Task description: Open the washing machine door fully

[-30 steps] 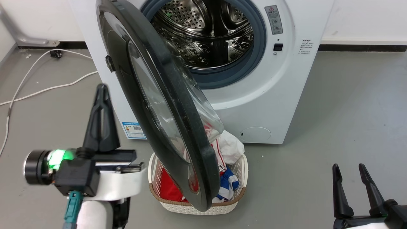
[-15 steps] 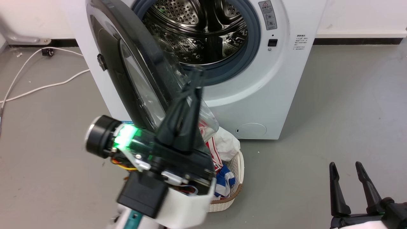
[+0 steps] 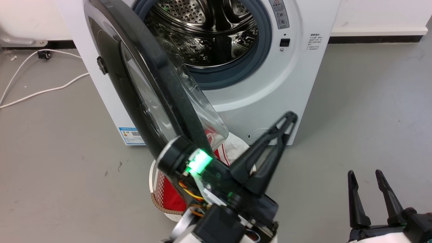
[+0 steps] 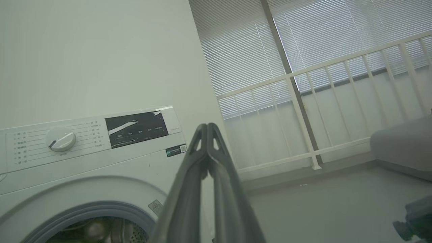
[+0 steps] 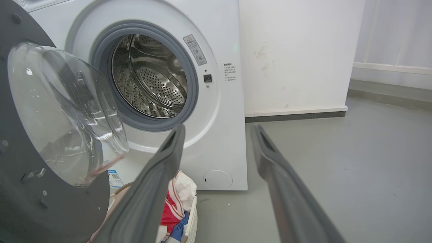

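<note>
The white washing machine [image 3: 300, 71] stands at the top of the head view with its steel drum exposed. The washing machine door [image 3: 158, 84], a black disc with a clear glass bowl, hangs partly open on the left, its free edge towards me. My left gripper [image 3: 289, 118] is shut with nothing in it. It sits low, just right of the door's bottom edge on the bowl side, fingers slanting up and right. Contact between it and the door cannot be made out. The left wrist view shows the left gripper [image 4: 206, 125] shut. My right gripper [image 3: 365, 173] stands open at the lower right, apart from everything; its wrist view shows the right gripper [image 5: 218, 127] facing the machine's right edge.
A cream laundry basket [image 3: 154, 189] with red, white and blue clothes sits on the floor under the door. A white cable [image 3: 40, 91] lies on the grey floor at the left. A white railing [image 4: 337, 64] and blinds stand beyond the machine's right side.
My left arm has swung from the door's outer left side across its lower edge to the right. The head camera shifted slightly. The door's angle and my right gripper look unchanged.
</note>
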Motion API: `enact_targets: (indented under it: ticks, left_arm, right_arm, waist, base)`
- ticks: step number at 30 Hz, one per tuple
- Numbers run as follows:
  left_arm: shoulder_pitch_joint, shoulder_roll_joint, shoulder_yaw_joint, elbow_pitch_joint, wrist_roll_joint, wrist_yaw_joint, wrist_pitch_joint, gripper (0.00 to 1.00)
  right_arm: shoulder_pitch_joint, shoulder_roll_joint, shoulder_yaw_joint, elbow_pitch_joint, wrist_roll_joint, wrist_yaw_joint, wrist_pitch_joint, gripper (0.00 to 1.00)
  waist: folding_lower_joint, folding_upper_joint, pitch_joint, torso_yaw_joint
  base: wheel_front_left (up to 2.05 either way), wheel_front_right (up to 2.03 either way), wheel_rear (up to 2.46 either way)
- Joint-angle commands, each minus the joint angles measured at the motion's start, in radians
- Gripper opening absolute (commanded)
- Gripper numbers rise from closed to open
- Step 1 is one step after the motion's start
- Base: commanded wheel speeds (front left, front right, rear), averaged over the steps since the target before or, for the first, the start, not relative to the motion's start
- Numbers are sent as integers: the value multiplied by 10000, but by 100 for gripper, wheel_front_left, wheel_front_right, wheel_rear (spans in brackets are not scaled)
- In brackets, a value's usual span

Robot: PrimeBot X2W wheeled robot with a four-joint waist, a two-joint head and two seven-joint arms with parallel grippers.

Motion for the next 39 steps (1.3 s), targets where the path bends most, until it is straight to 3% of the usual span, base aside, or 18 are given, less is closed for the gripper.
enact_targets:
  ticks: [1, 12, 24, 32, 39]
  left_arm:
    - [98, -14, -78, 60, -24, -33, -24, 0]
    - [493, 3, -1180, 953, -265, -216, -24, 0]
    - [1311, 234, -1423, 2260, -544, -213, -24, 0]
    - [1488, 206, -918, 3239, -841, -93, -24, 0]
    - [1583, 194, 115, 3793, -1104, 289, -25, 0]
  right_arm:
    - [-95, 35, -1, -3, -33, -2, -22, 100]
    - [-198, 35, 102, 31, -28, -2, -22, 100]
    - [-253, 35, 100, 94, -116, -2, -22, 100]
    - [-425, 35, 132, 151, -167, -2, -22, 100]
    - [-445, 35, 123, 213, -111, -2, -22, 100]
  waist:
    - [0, -1, 14, 16]
    - [0, -1, 104, 137]
    - [0, -1, 404, 193]
    - [0, -1, 643, 222]
    - [0, -1, 759, 196]
  base:
    - [0, 0, 0]
    - [0, 0, 0]
    - [0, 0, 0]
    - [0, 0, 0]
    - [0, 0, 0]
